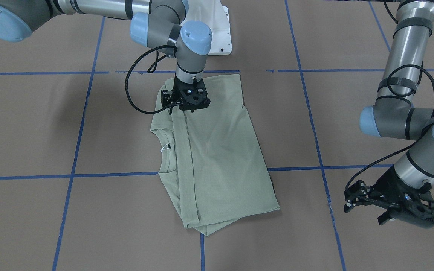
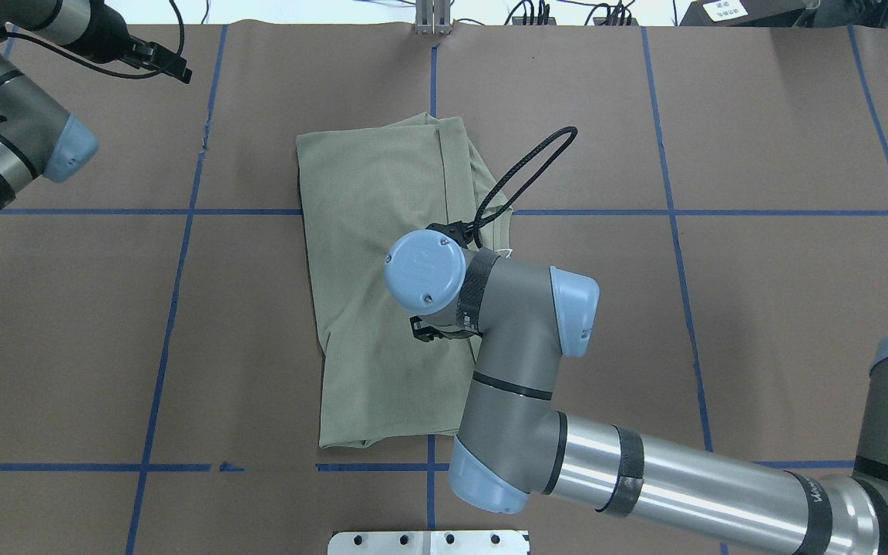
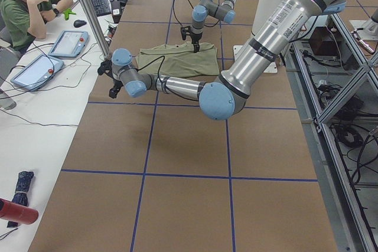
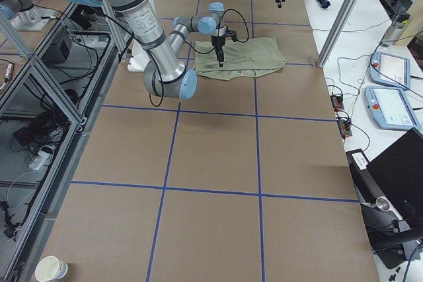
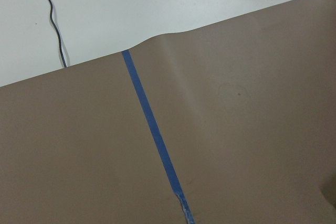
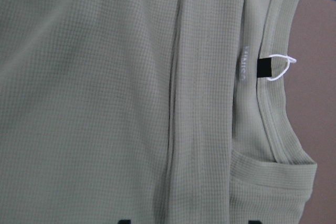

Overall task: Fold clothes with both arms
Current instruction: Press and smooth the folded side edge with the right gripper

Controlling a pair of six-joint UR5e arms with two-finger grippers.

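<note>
While the right gripper [image 1: 187,103] hangs over the shirt [image 1: 220,158] beside its neckline [image 6: 273,103], jaws spread and gripping nothing, the left gripper [image 1: 388,205] sits well apart over the table [image 1: 32,124], apparently parted and empty. So the cloth lies free, folded lengthwise, mid-table. To fold cleanly, I'd judge both grippers should pinch matching corners of one short end, catching every layer, and carry them over together so the edges stay square. The right wrist [image 2: 490,308] hides its gripper from overhead, the sleeves are tucked out of sight, and whether the tips touch cloth — I cannot tell.
</note>
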